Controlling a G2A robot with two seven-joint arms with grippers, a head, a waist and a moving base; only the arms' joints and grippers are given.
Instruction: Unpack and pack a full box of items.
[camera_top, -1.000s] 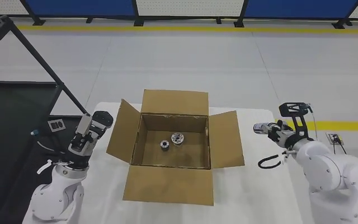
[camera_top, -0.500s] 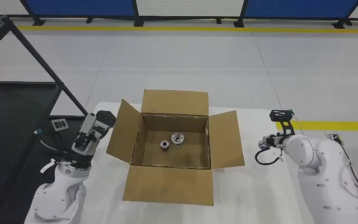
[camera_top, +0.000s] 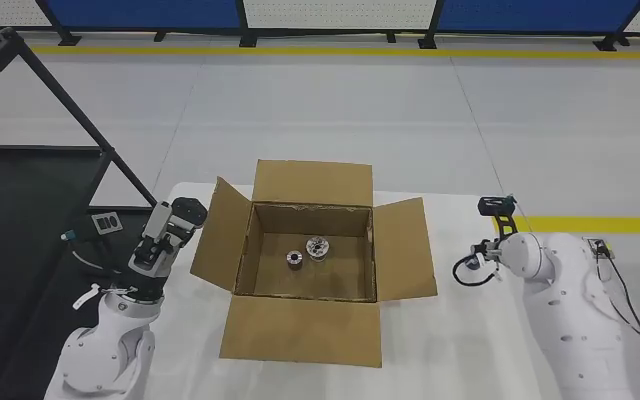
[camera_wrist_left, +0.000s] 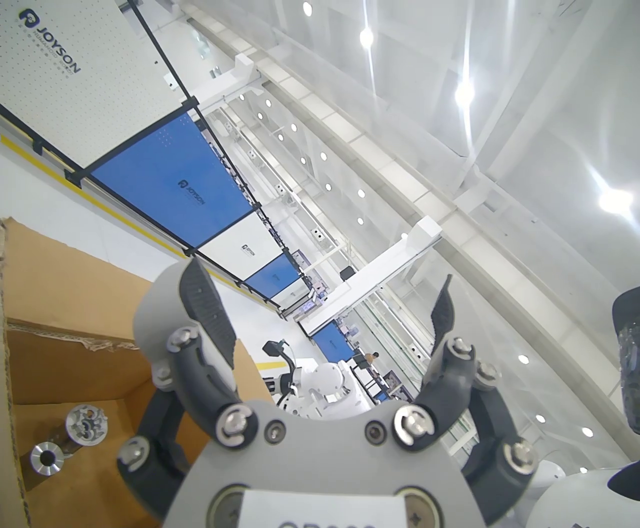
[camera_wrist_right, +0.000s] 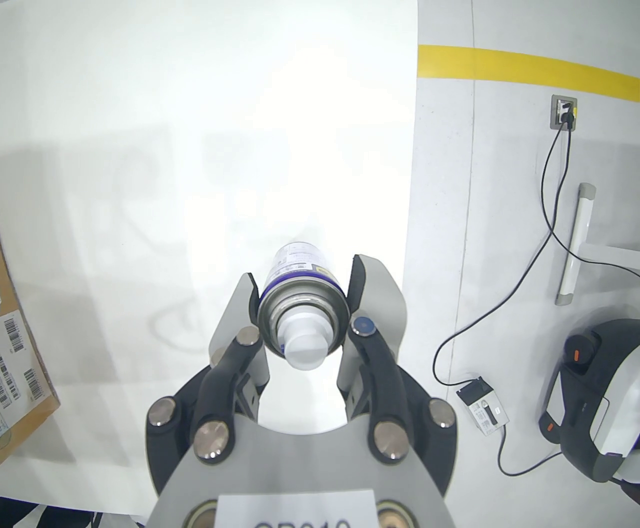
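The cardboard box (camera_top: 312, 183) sits mid-table with all four flaps splayed outward. On its floor lie two small items: a metal ring (camera_top: 294, 260) and, just beside it at its 1 o'clock, a larger round metal part (camera_top: 317, 246). At the box's 3 o'clock, the right gripper (camera_wrist_right: 303, 280) points down over the white table (camera_top: 470, 340), its jaws clamped around a spray can (camera_wrist_right: 303, 320) whose cap faces the wrist. At the box's 9 o'clock, the left gripper (camera_wrist_left: 320, 285) has its jaws spread wide and holds nothing.
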